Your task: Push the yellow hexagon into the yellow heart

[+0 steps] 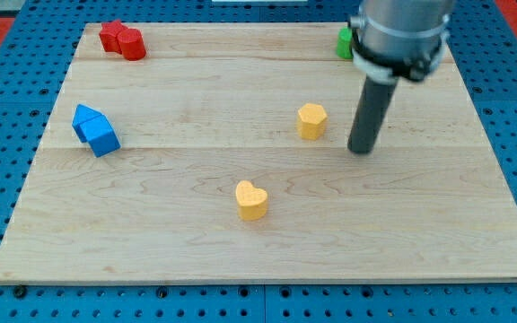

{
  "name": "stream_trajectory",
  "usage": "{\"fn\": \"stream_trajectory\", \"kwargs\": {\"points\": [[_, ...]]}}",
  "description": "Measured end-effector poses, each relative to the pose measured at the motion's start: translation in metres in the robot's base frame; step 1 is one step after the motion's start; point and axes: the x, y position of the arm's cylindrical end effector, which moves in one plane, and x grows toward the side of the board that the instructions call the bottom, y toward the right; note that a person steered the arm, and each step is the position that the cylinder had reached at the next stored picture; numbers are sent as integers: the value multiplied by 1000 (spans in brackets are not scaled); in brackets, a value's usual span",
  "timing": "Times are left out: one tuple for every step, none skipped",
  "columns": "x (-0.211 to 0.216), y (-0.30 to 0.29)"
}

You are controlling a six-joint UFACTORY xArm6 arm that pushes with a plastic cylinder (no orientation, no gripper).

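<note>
The yellow hexagon (311, 120) stands on the wooden board right of centre. The yellow heart (251, 200) lies below and to the left of it, a clear gap between them. My tip (361, 150) rests on the board to the right of the hexagon and slightly lower, apart from it by a short gap. The rod rises from there to the grey arm end at the view's top right.
Two red blocks (122, 39) sit together at the board's top left. Two blue blocks (95, 129) sit together at the left. A green block (345, 42) at the top is partly hidden behind the arm. The board (151, 251) lies on a blue pegboard.
</note>
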Motion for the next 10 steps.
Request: {"fn": "stream_trajectory", "kwargs": {"points": [[-34, -1], [9, -79], [6, -72], [-25, -70], [-34, -130], [-6, -143], [38, -146], [75, -143], [77, -144], [88, -146]]}}
